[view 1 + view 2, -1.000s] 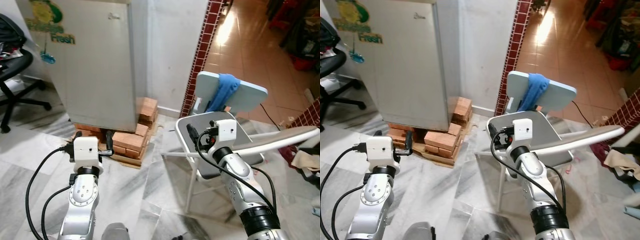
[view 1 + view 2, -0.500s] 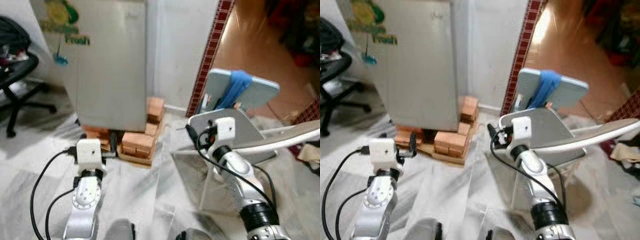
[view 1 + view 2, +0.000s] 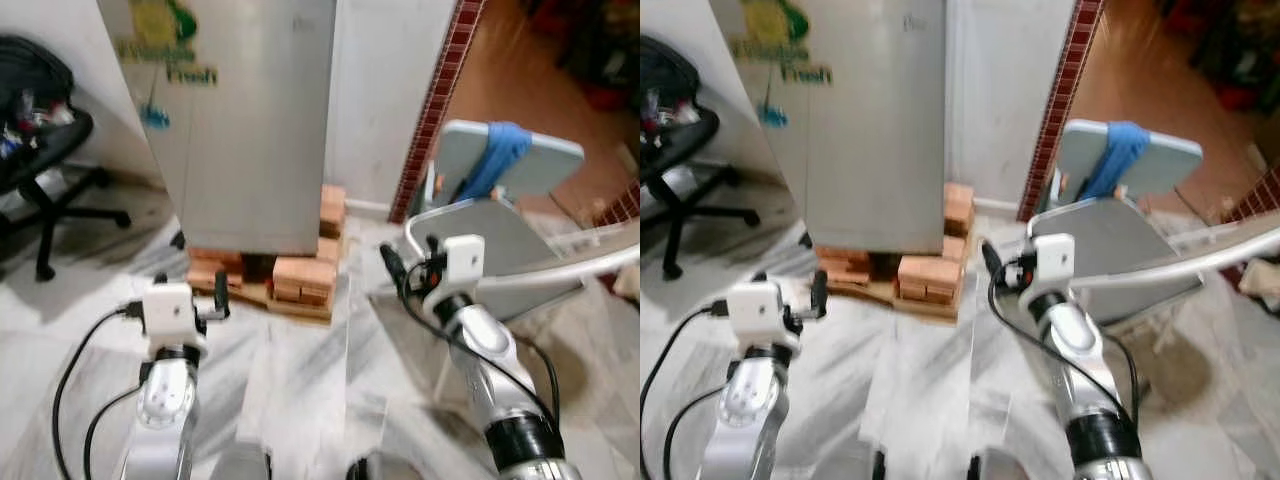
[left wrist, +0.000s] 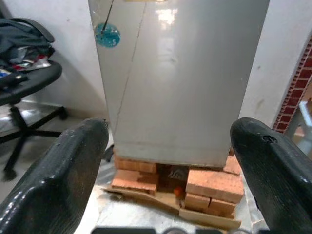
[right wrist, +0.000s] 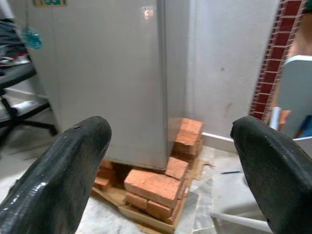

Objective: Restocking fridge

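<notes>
A tall silver fridge with its door closed stands straight ahead, raised on red bricks and a wooden board. A green "Fresh" sticker is on its door. My left gripper is held out low in front of the fridge's base, open and holding nothing; in the left wrist view the left gripper frames the fridge door. My right gripper is held out low at the right of the fridge, open and holding nothing; past the right gripper lie the fridge's right edge and the bricks.
A white folding chair with a blue cloth over its back stands close at the right. A black office chair piled with clothes is at the left. A red-tiled column rises right of the fridge. Marble floor lies between.
The camera has turned, so the fridge sits more central. Both arms hold the same pose, grippers still open.
</notes>
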`<state>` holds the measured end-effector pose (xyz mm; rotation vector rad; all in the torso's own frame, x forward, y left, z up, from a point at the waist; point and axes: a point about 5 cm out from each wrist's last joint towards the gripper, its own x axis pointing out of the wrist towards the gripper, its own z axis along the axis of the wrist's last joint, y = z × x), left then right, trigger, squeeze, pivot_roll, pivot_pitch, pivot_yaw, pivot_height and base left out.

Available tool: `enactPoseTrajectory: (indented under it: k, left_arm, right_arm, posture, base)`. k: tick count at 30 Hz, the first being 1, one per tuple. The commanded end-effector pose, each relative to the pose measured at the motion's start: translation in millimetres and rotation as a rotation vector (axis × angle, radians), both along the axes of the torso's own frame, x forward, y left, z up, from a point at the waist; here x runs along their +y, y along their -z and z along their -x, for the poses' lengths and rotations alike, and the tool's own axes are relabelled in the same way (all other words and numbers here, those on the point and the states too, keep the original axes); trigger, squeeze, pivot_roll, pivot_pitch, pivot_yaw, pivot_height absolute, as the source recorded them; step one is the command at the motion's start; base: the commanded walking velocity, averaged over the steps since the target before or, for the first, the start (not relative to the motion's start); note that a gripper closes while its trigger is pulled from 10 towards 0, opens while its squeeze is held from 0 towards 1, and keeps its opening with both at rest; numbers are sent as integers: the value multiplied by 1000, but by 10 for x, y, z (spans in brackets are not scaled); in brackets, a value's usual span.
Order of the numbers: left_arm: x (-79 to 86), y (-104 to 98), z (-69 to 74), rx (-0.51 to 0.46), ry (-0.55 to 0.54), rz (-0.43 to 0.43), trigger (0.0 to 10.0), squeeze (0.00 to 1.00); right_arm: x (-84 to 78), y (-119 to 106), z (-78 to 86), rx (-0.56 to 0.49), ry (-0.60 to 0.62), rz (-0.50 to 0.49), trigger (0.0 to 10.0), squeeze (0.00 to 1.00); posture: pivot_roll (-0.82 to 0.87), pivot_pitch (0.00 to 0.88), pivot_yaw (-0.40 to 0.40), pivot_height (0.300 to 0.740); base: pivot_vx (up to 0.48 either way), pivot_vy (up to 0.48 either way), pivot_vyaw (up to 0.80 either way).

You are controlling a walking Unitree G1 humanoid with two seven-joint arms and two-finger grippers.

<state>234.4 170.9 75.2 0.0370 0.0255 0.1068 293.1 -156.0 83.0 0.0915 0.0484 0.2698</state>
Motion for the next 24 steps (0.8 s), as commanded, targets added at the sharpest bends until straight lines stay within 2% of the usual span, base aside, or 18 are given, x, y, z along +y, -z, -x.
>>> enactPoseTrajectory:
  k: [1,8,18,24]
  left_arm:
    - [92,8,6,17,-34,7,10000,0]
    - [115,-22,-27,11,-34,-3,10000,0]
    - [116,-35,9,11,-36,-29,10000,0]
    - [132,-30,6,13,-47,-55,10000,0]
  right_arm:
    - [50,-40,-28,-21,-12,-10,10000,0]
    - [50,-47,-46,-28,-1,-10,10000,0]
    - [42,-52,-16,-42,24,-28,10000,0]
    - [39,-45,-17,-44,29,-20,10000,0]
  posture:
    - [122,94,-40,740]
    - [121,92,-33,740]
    - [124,101,-29,740]
    - [122,103,-26,740]
  base:
    - [0,480,-800]
    - [0,480,-800]
    - [0,480,-800]
    - [0,480,0]
